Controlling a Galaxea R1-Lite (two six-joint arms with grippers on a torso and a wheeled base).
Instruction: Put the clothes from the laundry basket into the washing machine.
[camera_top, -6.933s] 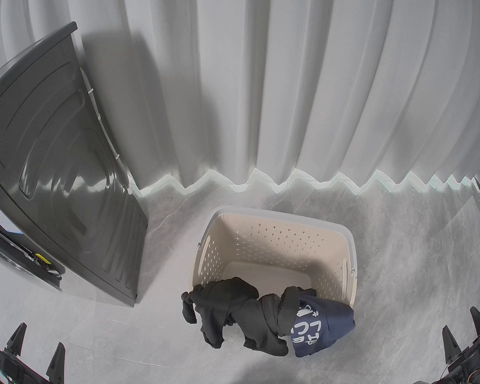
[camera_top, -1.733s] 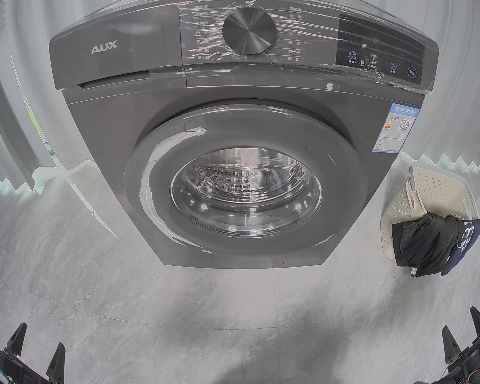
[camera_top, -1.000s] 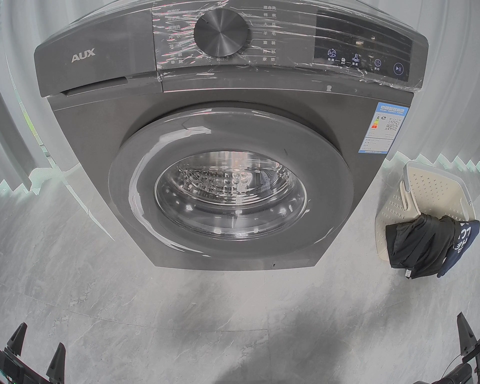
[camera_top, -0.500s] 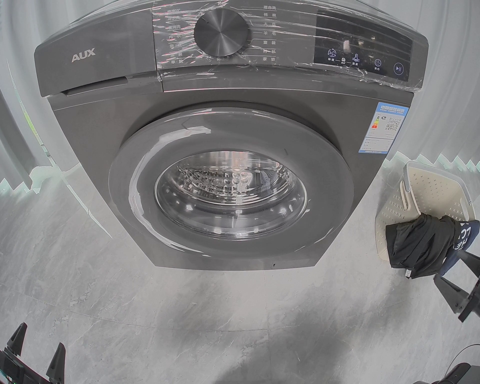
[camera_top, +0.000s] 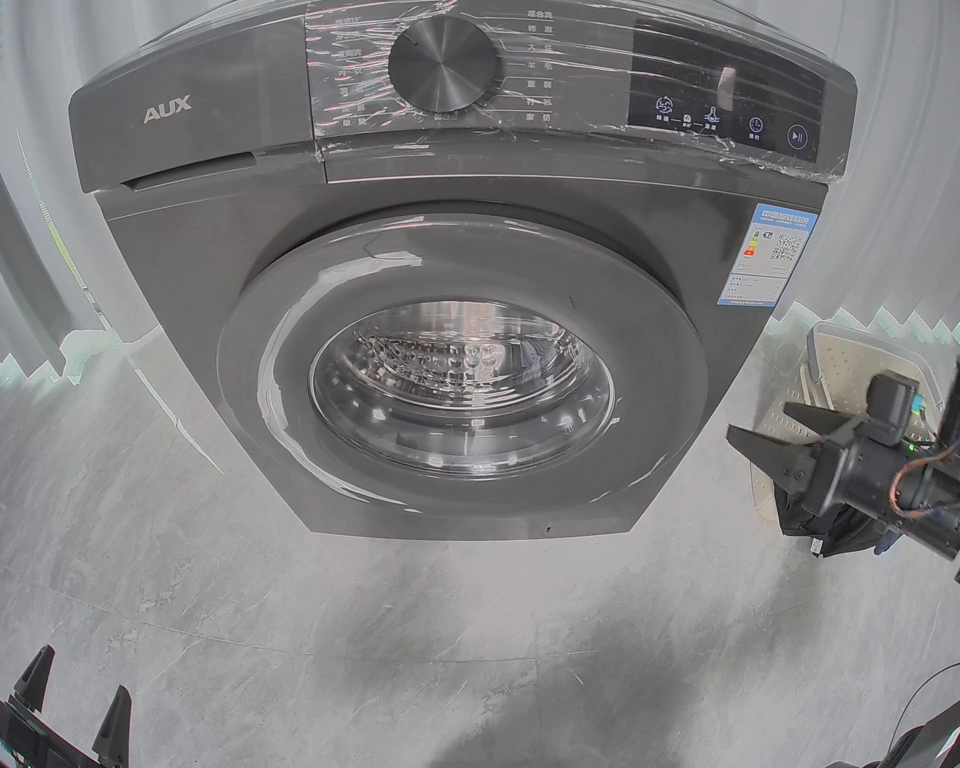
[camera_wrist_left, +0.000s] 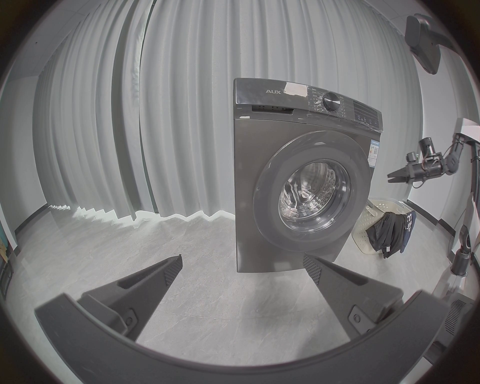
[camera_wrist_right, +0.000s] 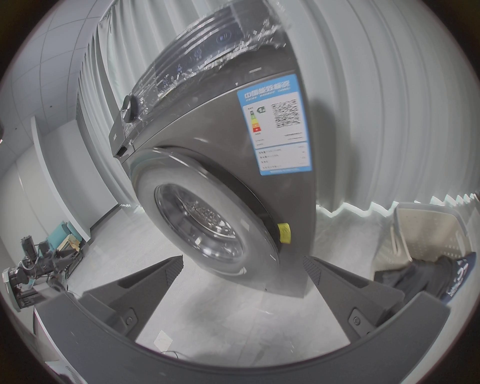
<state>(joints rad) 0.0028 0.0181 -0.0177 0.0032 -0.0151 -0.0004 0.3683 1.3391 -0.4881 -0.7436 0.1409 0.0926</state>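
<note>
Currently the clothes (camera_wrist_left: 387, 232) are a dark bundle draped over the near rim of the laundry basket (camera_top: 862, 342), hanging down its outer wall toward the floor (camera_top: 300, 620). A navy garment (camera_wrist_right: 462, 272) with white print touches the bundle on the side away from the washing machine (camera_top: 200, 260). None of the cloth is inside the drum. The basket is cream with perforated walls and a grey rim. It stands at the far edge of the floor, where the hem of the white curtain (camera_wrist_left: 165, 125) meets the tiles, just beside the machine's right flank; the right wrist view shows a strip of floor between them. The machine's round door (camera_top: 640, 330) is slightly ajar, and the bare steel drum shows through the glass. An energy label (camera_top: 767, 255) sits on the upper right of the front, and clear film covers the control panel around the dial (camera_top: 443, 64). The right pincer (camera_top: 757, 418) is raised, and in the head view it covers much of the basket and clothes. Its tips point toward the machine's right front edge, and its fingers are spread wide with nothing between them. The left pincer (camera_top: 82, 672) sits low over the near left part of the floor, well apart from the machine, likewise released and empty.
</note>
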